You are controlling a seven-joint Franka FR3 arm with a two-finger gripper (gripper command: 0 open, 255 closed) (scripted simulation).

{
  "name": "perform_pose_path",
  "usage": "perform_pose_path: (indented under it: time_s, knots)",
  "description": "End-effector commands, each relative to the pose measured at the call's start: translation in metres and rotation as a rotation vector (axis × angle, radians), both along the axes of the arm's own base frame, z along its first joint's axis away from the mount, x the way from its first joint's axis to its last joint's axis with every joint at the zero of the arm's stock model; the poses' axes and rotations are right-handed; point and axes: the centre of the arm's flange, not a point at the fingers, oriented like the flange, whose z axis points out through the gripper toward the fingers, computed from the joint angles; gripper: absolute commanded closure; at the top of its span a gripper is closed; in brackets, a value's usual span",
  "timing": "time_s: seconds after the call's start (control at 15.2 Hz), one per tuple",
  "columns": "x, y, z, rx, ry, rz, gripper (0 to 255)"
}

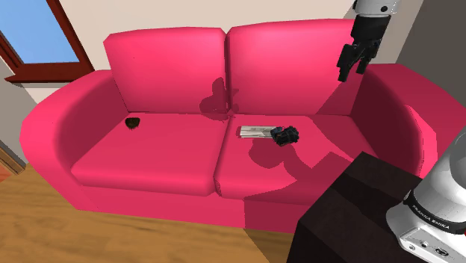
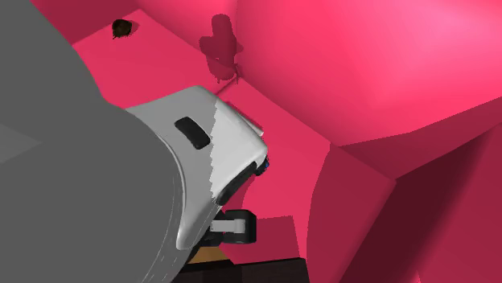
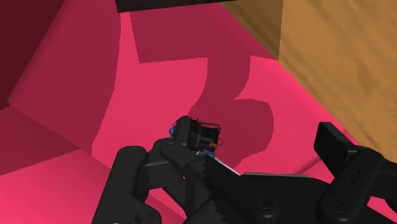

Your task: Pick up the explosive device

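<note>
While the hand (image 1: 352, 67) is held wide open and empty up high, the bomb (image 1: 284, 135) is found well below on the sofa (image 1: 157, 149), toward the shoulder view's right.

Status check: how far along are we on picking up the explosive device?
Nothing looks done yet: the device lies untouched on the seat cushion at the shoulder view's right. In hand: the pincer hangs open, well above the cushion, and the wrist view looks down at the device. Left: descend, close on the device, lift it.
</note>
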Motion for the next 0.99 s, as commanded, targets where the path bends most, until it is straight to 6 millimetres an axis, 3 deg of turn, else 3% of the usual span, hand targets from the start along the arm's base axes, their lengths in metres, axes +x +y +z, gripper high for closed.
perform_pose_path:
  time_s: [0.0, 0.92]
  knots:
    - [0.000, 0.000, 0.000, 0.000, 0.000, 0.000, 0]
    - [0.140, -0.017, -0.132, -0.039, 0.084, -0.014, 0]
